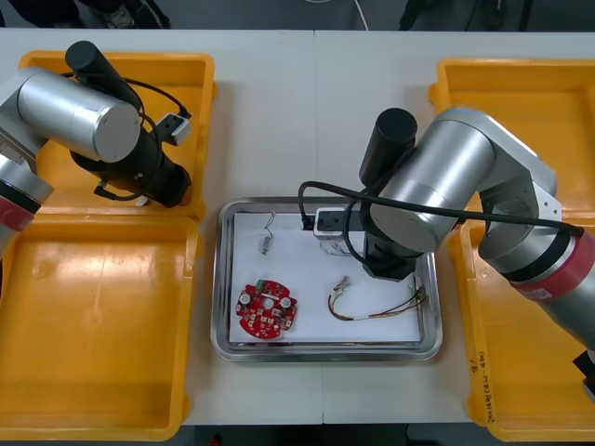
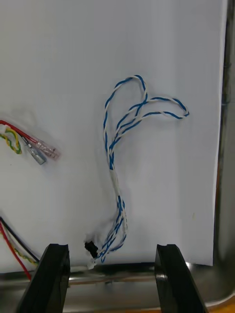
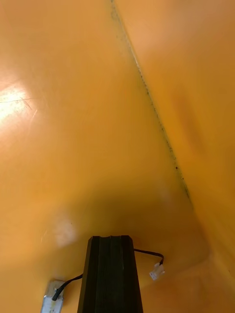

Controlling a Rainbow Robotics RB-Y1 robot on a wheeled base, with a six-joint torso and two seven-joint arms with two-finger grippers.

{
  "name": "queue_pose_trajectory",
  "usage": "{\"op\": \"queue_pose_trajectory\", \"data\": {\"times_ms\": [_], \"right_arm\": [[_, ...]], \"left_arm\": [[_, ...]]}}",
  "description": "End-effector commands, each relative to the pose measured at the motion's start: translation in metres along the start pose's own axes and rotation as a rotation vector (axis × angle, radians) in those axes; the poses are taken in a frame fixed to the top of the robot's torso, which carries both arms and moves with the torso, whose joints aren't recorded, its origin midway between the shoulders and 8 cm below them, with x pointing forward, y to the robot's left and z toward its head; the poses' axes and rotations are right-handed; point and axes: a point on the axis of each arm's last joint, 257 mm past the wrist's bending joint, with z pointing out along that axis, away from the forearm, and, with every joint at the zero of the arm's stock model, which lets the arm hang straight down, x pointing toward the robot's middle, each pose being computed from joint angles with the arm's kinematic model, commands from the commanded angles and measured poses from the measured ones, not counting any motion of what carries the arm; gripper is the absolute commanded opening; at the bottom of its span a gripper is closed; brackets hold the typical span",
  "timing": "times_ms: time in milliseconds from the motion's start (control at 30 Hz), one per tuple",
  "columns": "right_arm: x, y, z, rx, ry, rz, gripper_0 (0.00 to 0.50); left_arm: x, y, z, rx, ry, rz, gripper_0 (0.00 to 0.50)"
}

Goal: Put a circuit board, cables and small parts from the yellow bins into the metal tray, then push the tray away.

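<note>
Left gripper (image 3: pixel 110 238) pinched shut in the far left yellow bin (image 1: pixel 191 74); right gripper (image 2: pixel 111 247) spread wide over the metal tray (image 1: pixel 325 350).
A thin black cable (image 3: pixel 155 270) comes out on either side of the left fingers, so it looks held. It is slick and skinny and could slip free, or its white plug or silver metal end could catch the glossy bin wall on the lift. On the tray's matte white liner lie a bent small metal part (image 1: pixel 267 237), the round red circuit board (image 1: pixel 268 309) and a red and yellow cable (image 1: pixel 372 307). The twisted blue and white cable (image 2: pixel 120 146) lies in loose loops between the right fingers, touching neither. A low retreat might drag those loops over the shiny rim.
</note>
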Motion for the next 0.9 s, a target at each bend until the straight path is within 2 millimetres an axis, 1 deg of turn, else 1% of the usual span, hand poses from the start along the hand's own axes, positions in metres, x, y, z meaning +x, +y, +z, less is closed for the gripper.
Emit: {"op": "queue_pose_trajectory", "data": {"times_ms": [33,100,167,233,333,433,500,600,800,867,900], "right_arm": [[-0.021,-0.022,-0.046,0.046,-0.053,0.133,0.500],[-0.020,-0.024,-0.054,0.036,-0.043,0.171,0.500],[-0.026,-0.031,-0.065,0.047,-0.062,0.209,0.500],[-0.036,-0.040,-0.079,0.056,-0.096,0.273,0.500],[-0.046,-0.049,-0.095,0.052,-0.145,0.365,0.500],[-0.050,-0.060,-0.108,0.053,-0.186,0.471,0.500],[-0.049,-0.063,-0.113,0.038,-0.206,0.538,0.500],[-0.041,-0.073,-0.121,0.024,-0.230,0.660,0.500],[-0.015,-0.091,-0.136,0.008,-0.250,0.906,0.500],[-0.006,-0.098,-0.143,0.000,-0.266,1.002,0.500],[-0.003,-0.100,-0.145,-0.002,-0.271,1.023,0.500]], "left_arm": [[-0.007,0.020,-0.021,-0.025,-0.007,0.110,0.000],[-0.011,0.021,-0.030,-0.022,-0.002,0.111,0.000],[-0.013,0.024,-0.041,-0.021,0.008,0.106,0.000],[-0.017,0.026,-0.056,-0.015,0.018,0.098,0.000],[-0.021,0.029,-0.073,-0.005,0.029,0.089,0.000],[-0.025,0.031,-0.087,0.002,0.032,0.078,0.000],[-0.029,0.031,-0.096,0.005,0.026,0.076,0.000],[-0.034,0.031,-0.108,0.004,0.022,0.077,0.000],[-0.036,0.028,-0.129,-0.010,0.022,0.092,0.000],[-0.038,0.025,-0.140,-0.023,0.023,0.110,0.000],[-0.037,0.025,-0.141,-0.026,0.027,0.112,0.000]]}}
